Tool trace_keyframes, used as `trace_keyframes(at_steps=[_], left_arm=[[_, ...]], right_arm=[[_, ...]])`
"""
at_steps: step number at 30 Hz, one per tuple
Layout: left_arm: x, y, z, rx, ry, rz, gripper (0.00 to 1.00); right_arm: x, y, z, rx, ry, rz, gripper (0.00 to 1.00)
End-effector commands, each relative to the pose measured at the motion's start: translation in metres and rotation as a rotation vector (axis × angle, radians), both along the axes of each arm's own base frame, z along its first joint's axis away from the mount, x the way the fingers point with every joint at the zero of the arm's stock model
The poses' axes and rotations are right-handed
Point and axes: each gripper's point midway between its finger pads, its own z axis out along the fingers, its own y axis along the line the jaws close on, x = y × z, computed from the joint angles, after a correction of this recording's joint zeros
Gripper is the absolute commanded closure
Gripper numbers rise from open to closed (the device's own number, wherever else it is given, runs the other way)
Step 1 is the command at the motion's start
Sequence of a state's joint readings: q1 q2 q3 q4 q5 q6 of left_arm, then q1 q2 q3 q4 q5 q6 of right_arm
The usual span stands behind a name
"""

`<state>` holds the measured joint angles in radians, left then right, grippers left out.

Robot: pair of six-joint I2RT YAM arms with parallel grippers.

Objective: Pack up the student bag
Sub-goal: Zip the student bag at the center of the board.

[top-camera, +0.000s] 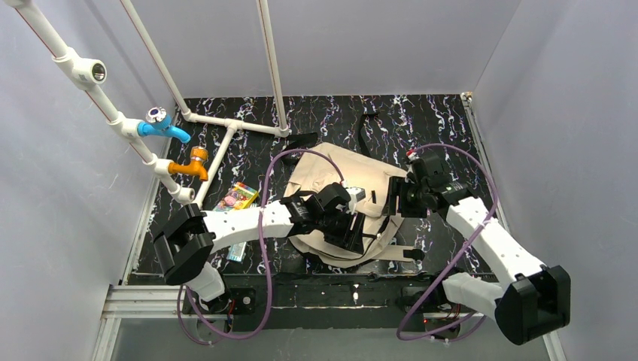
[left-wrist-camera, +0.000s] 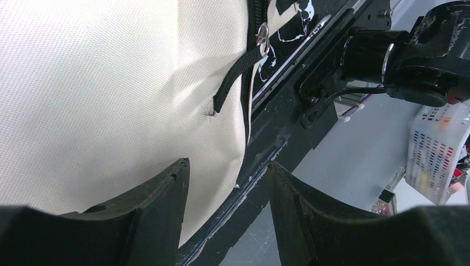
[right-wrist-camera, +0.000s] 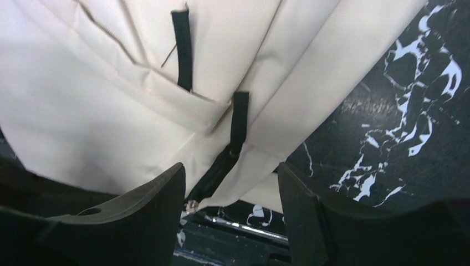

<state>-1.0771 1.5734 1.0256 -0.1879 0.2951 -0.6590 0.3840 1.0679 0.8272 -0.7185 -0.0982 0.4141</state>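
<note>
Student bag (top-camera: 342, 188) lies flat on the table (top-camera: 444, 120) beneath both grippers; both have jaws apart and hold nothing.
Big soft fabric bag, looks light and floppy, so it will likely sag and fold if lifted from one spot; not fragile. Left gripper (left-wrist-camera: 228, 166) is empty, the bag's edge just ahead of its fingertips and the black zipper pull (left-wrist-camera: 233, 77) further ahead. Right gripper (right-wrist-camera: 230, 169) is empty, a webbing tab (right-wrist-camera: 239, 119) straight ahead between its jaws. The pulls look like the best holds, since the smooth weave may slip.

Bright, even light; soft shadows, blurry wrist-view foregrounds.
</note>
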Motion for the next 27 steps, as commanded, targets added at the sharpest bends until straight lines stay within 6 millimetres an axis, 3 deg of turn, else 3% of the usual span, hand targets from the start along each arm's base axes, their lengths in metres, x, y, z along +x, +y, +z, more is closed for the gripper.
trace_keyframes(at_steps=[1,8,11,16,18,20,23,25,27], left_arm=[[-0.001,0.0,0.017,-0.032,-0.028,-0.006,0.48],[0.012,-0.006,0.029,-0.035,-0.035,0.038,0.43],[0.022,-0.01,0.043,-0.063,-0.015,0.056,0.34],[0.043,-0.02,0.062,-0.133,-0.006,0.091,0.32],[0.055,-0.025,0.062,-0.164,0.014,0.116,0.34],[0.067,-0.03,0.063,-0.196,0.027,0.139,0.38],[0.084,-0.041,0.061,-0.232,0.026,0.165,0.46],[0.096,-0.05,0.061,-0.25,0.004,0.174,0.49],[0.105,-0.058,0.056,-0.248,-0.009,0.181,0.53]], right_arm=[[0.041,0.006,0.011,-0.026,-0.126,0.015,0.34],[0.051,0.02,-0.001,0.005,-0.122,0.081,0.56],[0.045,0.019,-0.009,0.0,-0.094,0.094,0.58],[0.038,0.02,-0.017,0.018,-0.086,0.099,0.66],[0.036,0.018,-0.019,0.012,-0.081,0.088,0.64],[0.033,0.014,-0.019,0.001,-0.083,0.078,0.54],[0.03,0.011,-0.023,-0.006,-0.084,0.076,0.53],[0.028,0.013,-0.025,0.004,-0.079,0.082,0.63],[0.029,0.016,-0.021,0.018,-0.09,0.081,0.8]])
